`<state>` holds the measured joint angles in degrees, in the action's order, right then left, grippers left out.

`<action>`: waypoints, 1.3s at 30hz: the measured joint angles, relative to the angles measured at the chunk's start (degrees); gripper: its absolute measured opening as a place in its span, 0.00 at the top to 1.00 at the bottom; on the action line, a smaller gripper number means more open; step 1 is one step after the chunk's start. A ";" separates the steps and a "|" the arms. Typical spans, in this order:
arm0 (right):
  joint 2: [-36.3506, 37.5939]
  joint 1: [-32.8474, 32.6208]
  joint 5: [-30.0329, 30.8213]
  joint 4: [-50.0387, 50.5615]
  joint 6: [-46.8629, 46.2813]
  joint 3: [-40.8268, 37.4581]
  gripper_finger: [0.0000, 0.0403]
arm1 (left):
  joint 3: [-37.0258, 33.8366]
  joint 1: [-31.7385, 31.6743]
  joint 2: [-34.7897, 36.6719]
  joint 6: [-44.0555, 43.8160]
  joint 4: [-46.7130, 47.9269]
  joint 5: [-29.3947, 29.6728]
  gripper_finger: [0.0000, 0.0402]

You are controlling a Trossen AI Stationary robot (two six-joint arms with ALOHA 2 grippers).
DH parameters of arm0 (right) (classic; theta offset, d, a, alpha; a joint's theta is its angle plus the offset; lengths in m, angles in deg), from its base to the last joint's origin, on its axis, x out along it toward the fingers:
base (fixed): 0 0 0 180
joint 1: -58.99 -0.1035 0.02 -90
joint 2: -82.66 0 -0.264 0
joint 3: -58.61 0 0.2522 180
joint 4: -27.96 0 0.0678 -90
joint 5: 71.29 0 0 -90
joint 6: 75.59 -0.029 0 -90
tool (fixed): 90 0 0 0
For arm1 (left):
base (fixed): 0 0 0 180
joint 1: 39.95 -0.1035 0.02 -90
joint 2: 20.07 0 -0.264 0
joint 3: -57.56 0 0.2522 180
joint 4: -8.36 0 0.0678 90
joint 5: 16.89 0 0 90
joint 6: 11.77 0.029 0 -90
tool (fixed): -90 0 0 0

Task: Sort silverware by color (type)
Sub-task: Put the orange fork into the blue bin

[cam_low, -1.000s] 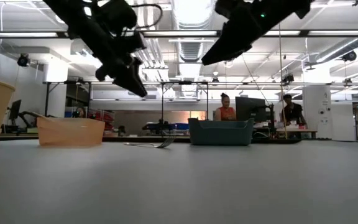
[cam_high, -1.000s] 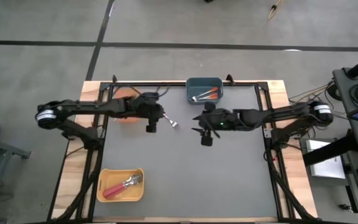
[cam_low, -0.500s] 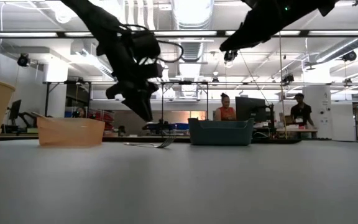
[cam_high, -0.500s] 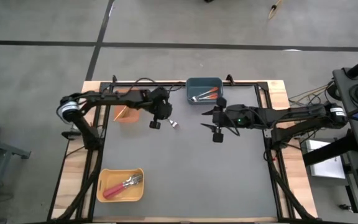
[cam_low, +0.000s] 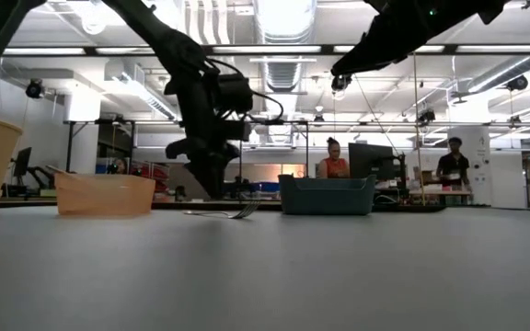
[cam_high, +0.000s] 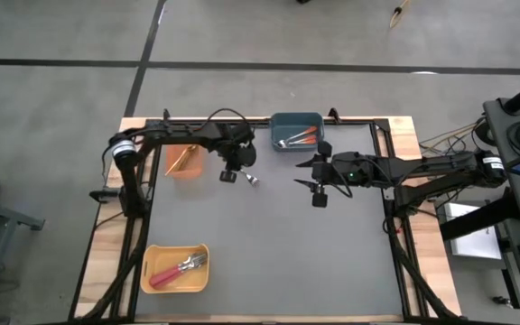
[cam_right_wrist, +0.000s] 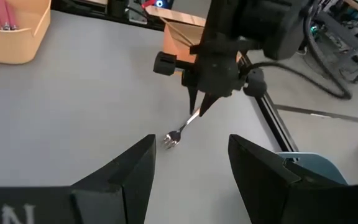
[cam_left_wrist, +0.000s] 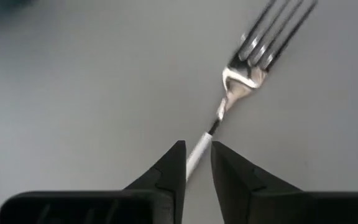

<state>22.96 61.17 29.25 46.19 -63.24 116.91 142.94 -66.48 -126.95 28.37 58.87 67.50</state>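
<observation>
Step in hand, as I read it: picking the last loose piece, a silver fork with a thin pale handle [cam_left_wrist: 232, 102]. It lies flat on the grey tabletop [cam_high: 269, 244], far-centre, between the orange bin [cam_high: 184, 162] on the far left and the blue-grey bin [cam_high: 297, 131] at the far edge.

Left gripper [cam_left_wrist: 196, 163] is down over the handle end. Its fingers [cam_left_wrist: 173, 169] are spread narrowly, one each side of the handle, not yet pinching. The tines point away from the gripper.

Next move, my call: you need to close squarely on the handle. It's thin and flat on the surface, so the fingertips must get low enough or it will slip out. Then lift and carry it to the matching bin. The handle looks pale, so confirm type before you drop.

Right gripper [cam_right_wrist: 190, 155] hovers above the tabletop right of centre, fingers spread wide and empty. It looks at the fork and the left arm.

Around: the yellow bin [cam_high: 175, 268] near left holds red-handled pieces, the blue-grey bin holds orange-handled ones. Nothing sits between the fork and the bins. People sit well back in the room.
</observation>
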 joint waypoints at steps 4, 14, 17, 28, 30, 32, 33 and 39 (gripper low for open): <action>0.00 0.00 -0.01 -0.03 0.10 0.00 0.52 | -0.53 0.02 -0.97 -0.05 0.24 0.11 0.79; -0.02 0.00 0.00 0.01 0.10 0.00 0.52 | -1.27 0.07 -3.56 -0.11 -1.31 0.33 0.66; -0.02 0.00 0.00 0.05 -0.25 0.00 0.52 | -1.17 0.04 -4.64 -0.20 -1.55 0.23 0.67; -0.11 0.00 -0.02 0.74 0.64 -0.47 0.52 | -1.06 0.17 -7.63 -6.34 -1.28 -0.33 0.82; -0.11 0.00 -0.01 0.83 1.36 -0.72 0.52 | -1.14 0.22 -7.41 -7.53 -1.32 -0.33 0.87; -0.11 0.00 0.00 0.74 1.79 -0.72 0.52 | -1.14 0.22 -7.29 -8.20 -1.34 -0.33 0.93; -0.08 0.01 0.00 0.73 2.04 -0.72 0.52 | -1.08 0.24 -7.29 -8.31 -1.35 -0.31 0.95; -0.04 0.39 0.02 -0.48 3.70 -0.72 0.52 | -1.14 0.86 -6.87 -11.35 -2.55 0.16 0.99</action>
<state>22.92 61.56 29.28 45.71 -59.54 116.19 141.80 -65.62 -133.82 17.02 56.32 67.66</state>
